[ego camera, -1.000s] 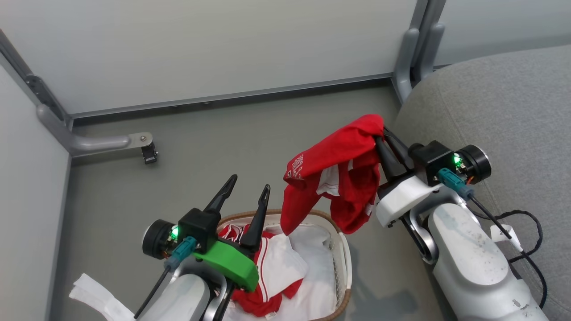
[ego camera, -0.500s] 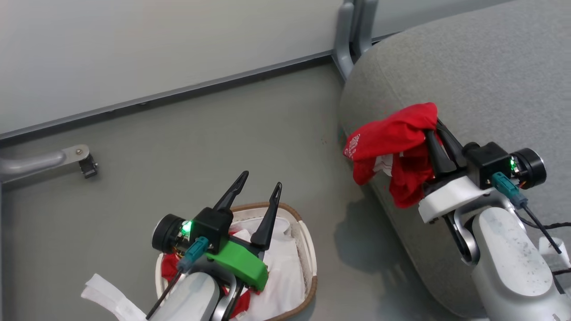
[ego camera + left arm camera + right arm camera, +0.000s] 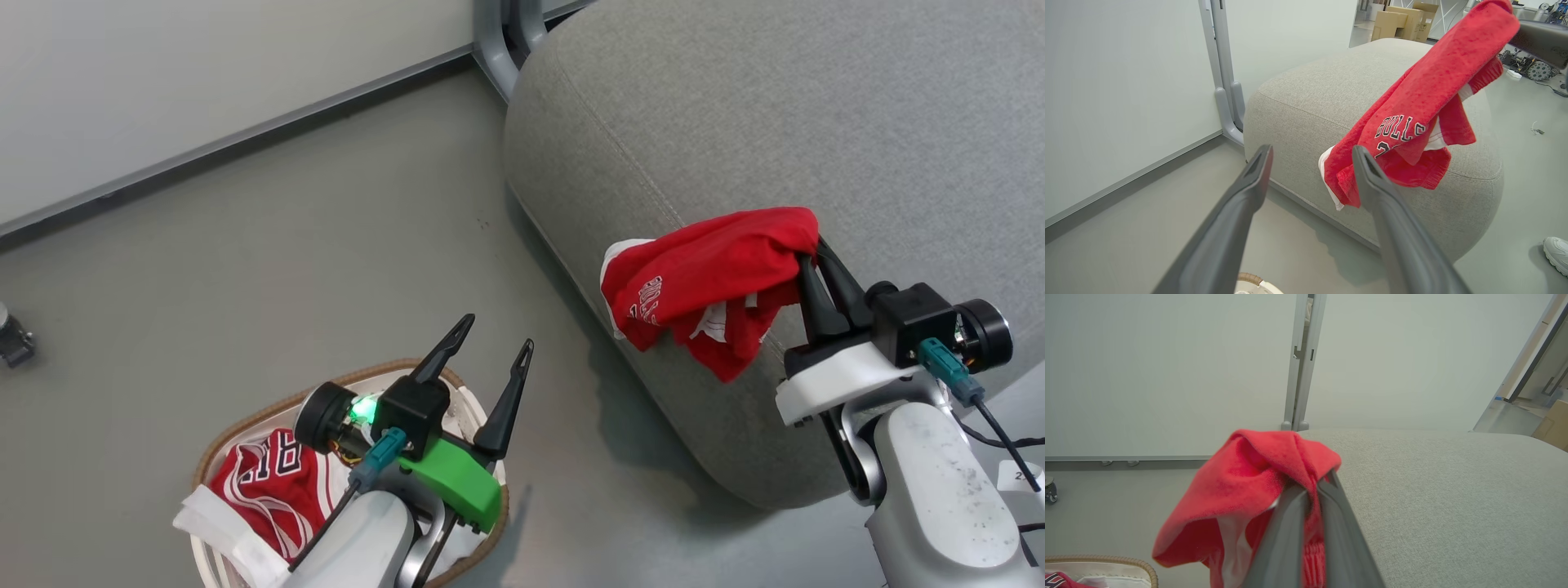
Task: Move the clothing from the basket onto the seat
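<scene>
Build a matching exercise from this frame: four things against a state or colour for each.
1. left gripper
2. right gripper
3. basket
4. seat

A. grey, with a rounded edge
B. open and empty
C. shut on the held jersey
D. on the floor, with a second jersey inside

Pairs: 1-B, 2-C, 3-D, 4-A

My left pincer (image 3: 498,331) has two long, dark, tapering fingers rising from a black block (image 3: 412,408) with a glowing green light (image 3: 363,406), all set on a bright green plastic bracket (image 3: 453,483). My right pincer (image 3: 811,260) is the same build but sits on a white bracket (image 3: 841,380). Each wrist carries a black round cap (image 3: 984,333) and a teal plug (image 3: 945,371) trailing a thin black cable (image 3: 1004,447). Both forearms are pale grey, and the right forearm (image 3: 939,482) is speckled with dark flecks.
</scene>
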